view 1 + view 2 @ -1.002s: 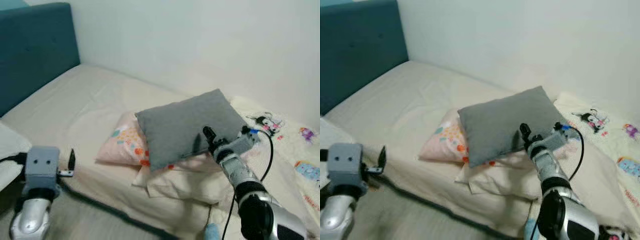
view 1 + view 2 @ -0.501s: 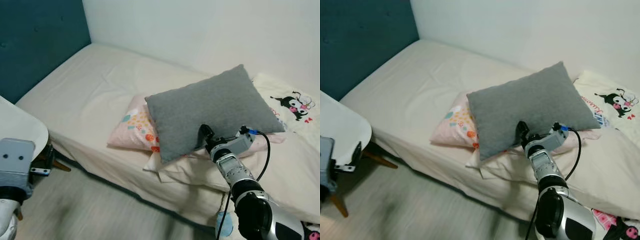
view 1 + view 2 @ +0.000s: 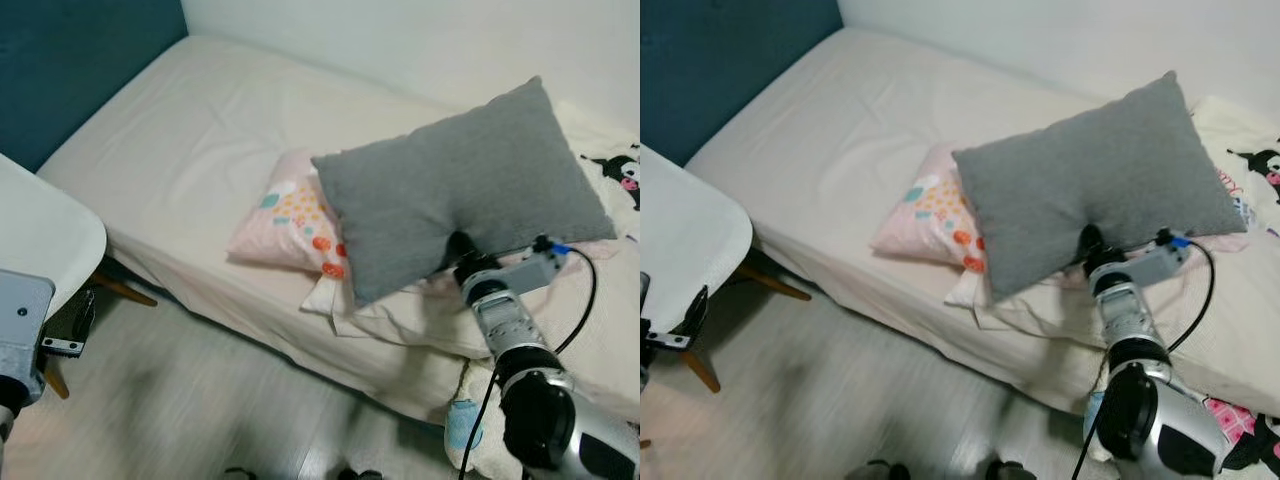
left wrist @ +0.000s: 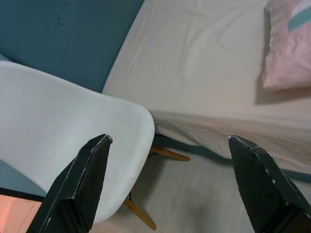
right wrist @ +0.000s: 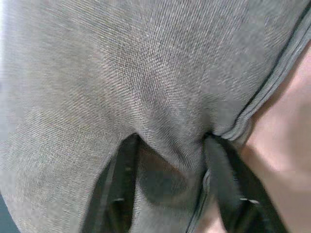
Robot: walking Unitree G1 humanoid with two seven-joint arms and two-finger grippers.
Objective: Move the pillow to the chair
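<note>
- Nearest the robot, the left gripper (image 4: 167,187) hangs with its 2 fingers spread wide and nothing between them, over the floor (image 3: 200,400) beside the white chair (image 3: 40,240).
- Next out, the right gripper (image 3: 1090,245) has its fingers still apart, pressing into the lower edge of the grey pillow (image 3: 460,200), the fabric bunched between them.
- Not yet lifted, the pillow lies on the bed (image 3: 200,130), over a pink pillow (image 3: 285,215) and a cream one (image 3: 400,320).
- Its long axis runs from its near left corner up to its far right corner, the broad face tilted toward the camera.
- Judged from this, the grasp is still to be closed; the carry to the chair on the left and the release remain.
</note>
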